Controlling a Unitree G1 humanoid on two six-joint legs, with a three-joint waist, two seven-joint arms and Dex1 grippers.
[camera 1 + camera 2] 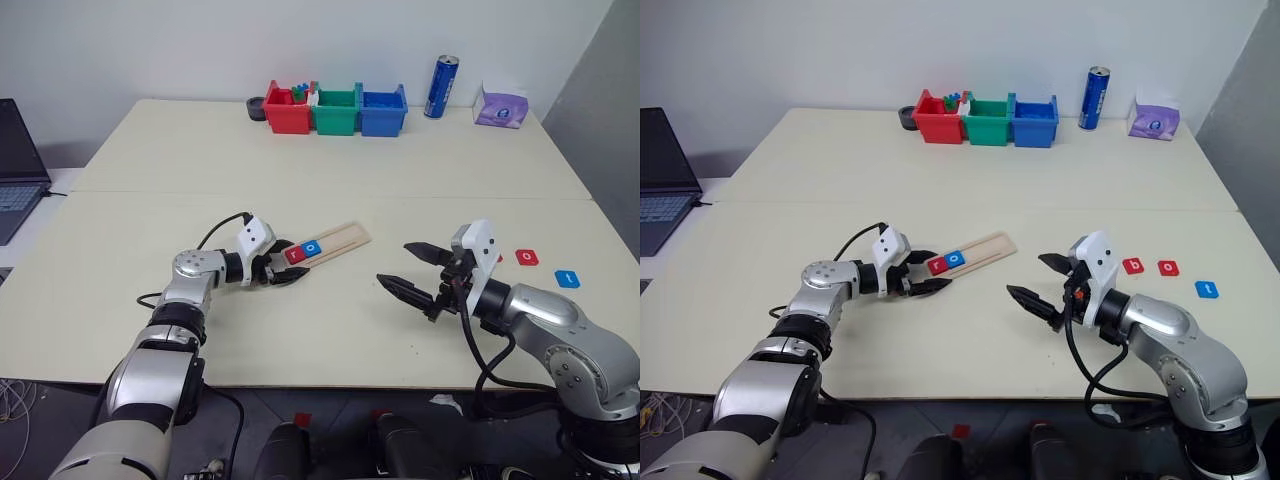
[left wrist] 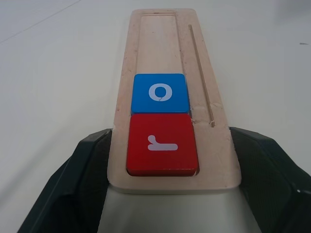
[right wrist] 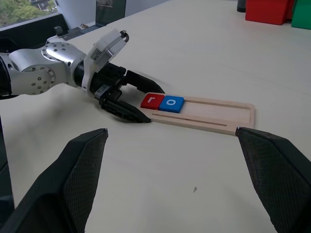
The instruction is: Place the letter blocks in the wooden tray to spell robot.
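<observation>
Near the middle of the table (image 1: 330,330), the wooden tray (image 1: 340,239) holds a red r (image 2: 162,144) and blue o (image 2: 159,92). The left gripper (image 1: 285,274) pinches the tray's end; a tug could slide it crooked. The right gripper (image 1: 414,268) hangs wide open, empty. Two red blocks (image 1: 1133,266) and a blue one (image 1: 1207,289) wait beside it. Bins (image 1: 335,110), a can (image 1: 441,86) sit far back.
</observation>
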